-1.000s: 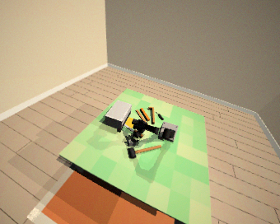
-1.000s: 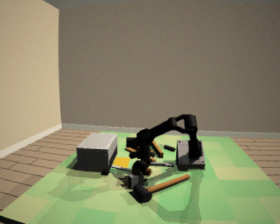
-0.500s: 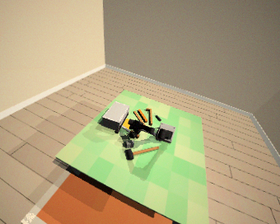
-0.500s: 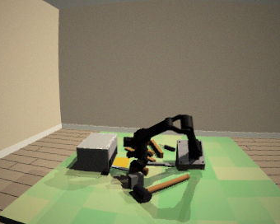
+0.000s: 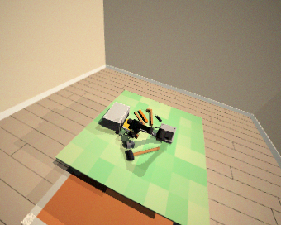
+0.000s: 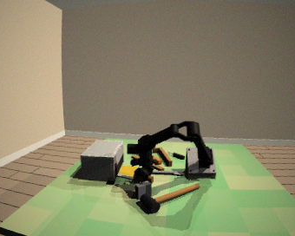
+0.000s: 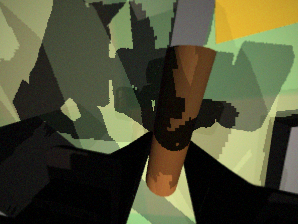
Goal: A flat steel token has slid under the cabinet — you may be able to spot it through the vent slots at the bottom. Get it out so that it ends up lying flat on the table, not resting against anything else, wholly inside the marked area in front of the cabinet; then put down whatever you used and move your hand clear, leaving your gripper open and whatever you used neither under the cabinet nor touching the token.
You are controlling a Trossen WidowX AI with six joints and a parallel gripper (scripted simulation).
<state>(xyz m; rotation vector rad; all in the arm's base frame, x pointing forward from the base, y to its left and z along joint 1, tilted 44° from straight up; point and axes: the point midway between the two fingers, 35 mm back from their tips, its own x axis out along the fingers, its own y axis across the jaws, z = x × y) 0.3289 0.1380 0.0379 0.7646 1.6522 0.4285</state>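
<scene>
The gripper (image 5: 133, 133) (image 6: 143, 174) (image 7: 167, 138) is pinching a wooden-handled tool (image 7: 182, 90) just beside the yellow marked area (image 5: 126, 124) (image 6: 127, 171) (image 7: 255, 17), its metal part extending ahead of the fingers, while the steel token is showing nowhere, presumably still lying under the cabinet (image 5: 116, 114) (image 6: 99, 157) beyond, so extraction, release and withdrawal are apparently all remaining.

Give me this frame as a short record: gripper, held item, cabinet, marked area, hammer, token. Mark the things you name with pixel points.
gripper: shut on the tool's wooden handle; gripper (image 7: 167, 138) low over the table
held item: tool with a round brown wooden handle (image 7: 187, 85) and a grey metal shaft (image 7: 194, 22); far end not identifiable
cabinet: grey box (image 5: 117, 112) (image 6: 101, 151) standing on the green table (image 5: 173, 190) (image 6: 95, 217)
marked area: yellow patch (image 6: 127, 171) (image 7: 255, 17) in front of the cabinet, partly visible
hammer: dark head, wooden handle (image 5: 147, 151) (image 6: 179, 193), lying on the table, not held
token: cannot be made out in any view
</scene>
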